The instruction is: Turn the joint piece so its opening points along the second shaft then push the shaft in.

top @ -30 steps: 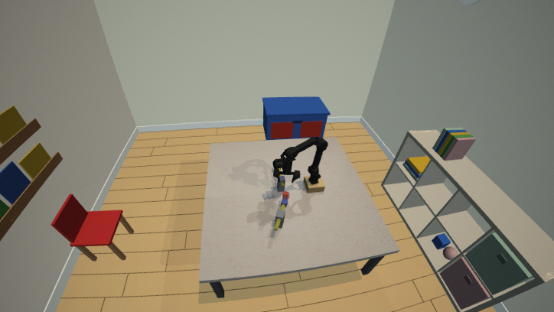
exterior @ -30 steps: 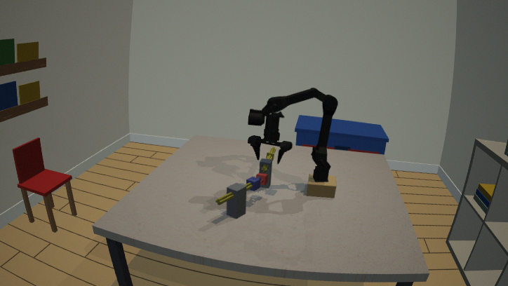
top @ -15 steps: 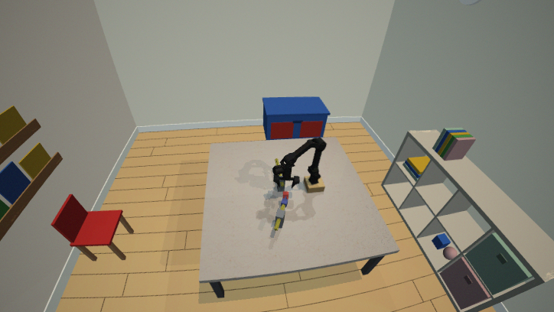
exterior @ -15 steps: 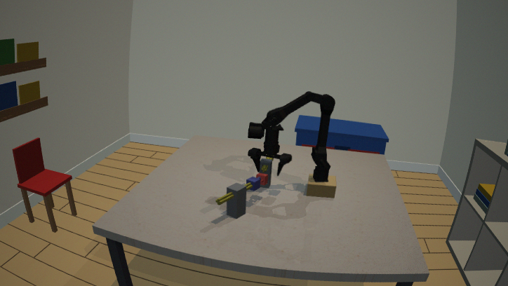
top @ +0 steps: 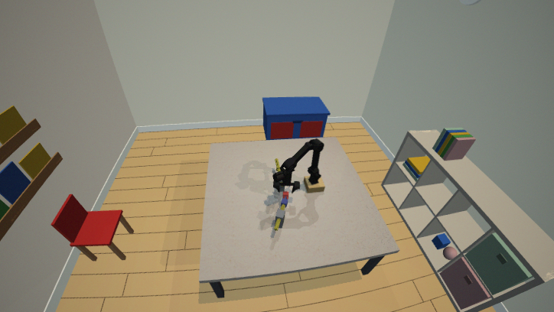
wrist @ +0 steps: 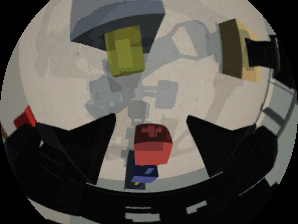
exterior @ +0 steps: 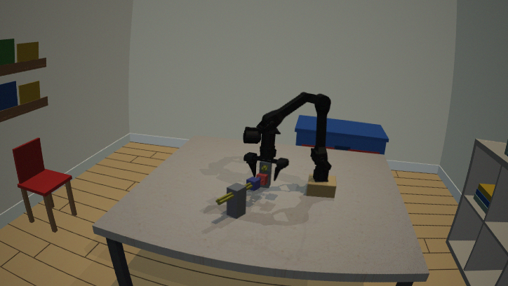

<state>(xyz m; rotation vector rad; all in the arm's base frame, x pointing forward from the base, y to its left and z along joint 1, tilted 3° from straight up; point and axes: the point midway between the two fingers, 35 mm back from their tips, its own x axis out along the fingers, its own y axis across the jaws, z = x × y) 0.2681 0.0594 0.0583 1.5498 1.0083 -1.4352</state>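
My gripper [top: 285, 188] [exterior: 264, 171] [wrist: 153, 117] is open and empty. It points down, with its fingers on either side of the red joint piece [top: 285, 194] [exterior: 262, 178] [wrist: 152, 144]. The red piece sits on a blue hinge part [top: 284, 201] [exterior: 253, 183] [wrist: 141, 176] at the end of the near shaft [top: 276, 225] [exterior: 224, 198]. This shaft runs through the near grey block [top: 279, 214] [exterior: 236, 200]. The second yellow shaft [top: 277, 164] [wrist: 124, 51] runs through the far block, its end facing the red piece with a gap between them.
The arm's tan base block [top: 314, 186] [exterior: 321, 186] stands on the table [top: 240, 248] [exterior: 319, 241] to the right of the assembly. A red chair [top: 86, 226], a blue cabinet [top: 295, 116] and a shelf unit [top: 464, 216] stand off the table.
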